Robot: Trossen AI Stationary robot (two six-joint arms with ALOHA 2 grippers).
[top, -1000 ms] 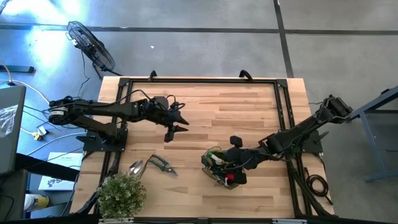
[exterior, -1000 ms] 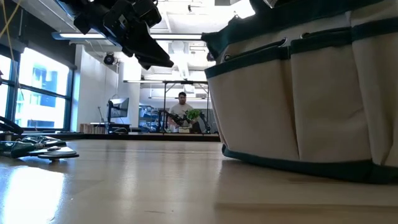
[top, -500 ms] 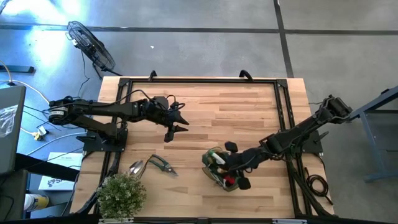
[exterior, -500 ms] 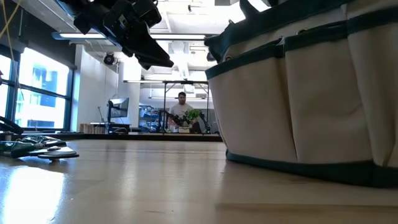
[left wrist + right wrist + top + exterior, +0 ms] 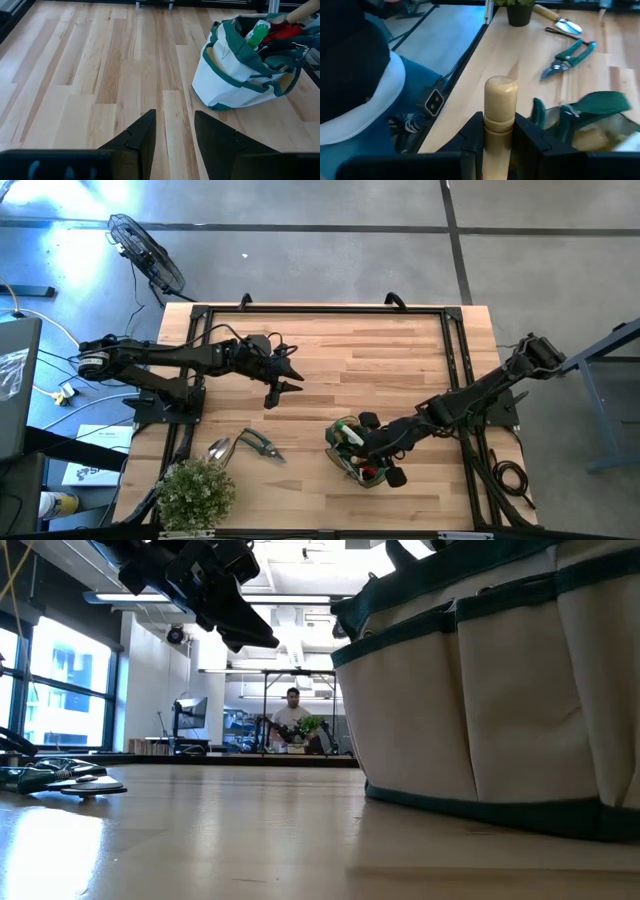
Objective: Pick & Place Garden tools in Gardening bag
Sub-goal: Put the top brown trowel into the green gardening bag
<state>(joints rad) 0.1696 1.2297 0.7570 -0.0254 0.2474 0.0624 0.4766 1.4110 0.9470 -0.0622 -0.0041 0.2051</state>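
Since a second ago, the right gripper (image 5: 372, 463) has shifted sideways over the gardening bag (image 5: 352, 448), clamping a wooden-handled tool (image 5: 500, 114). Left gripper (image 5: 277, 388) hovers part-open and empty above the counter (image 5: 400, 360).

A robotics lab or workshop: a wooden table (image 5: 400, 360) on a grey concrete floor (image 5: 300, 250), a floor fan (image 5: 145, 250) upper left, and open workbenches (image 5: 290, 745) under ceiling lights behind.

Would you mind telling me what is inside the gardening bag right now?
In the gardening bag: a green spray bottle, a red piece and a wooden handle. Anything deeper is covered.
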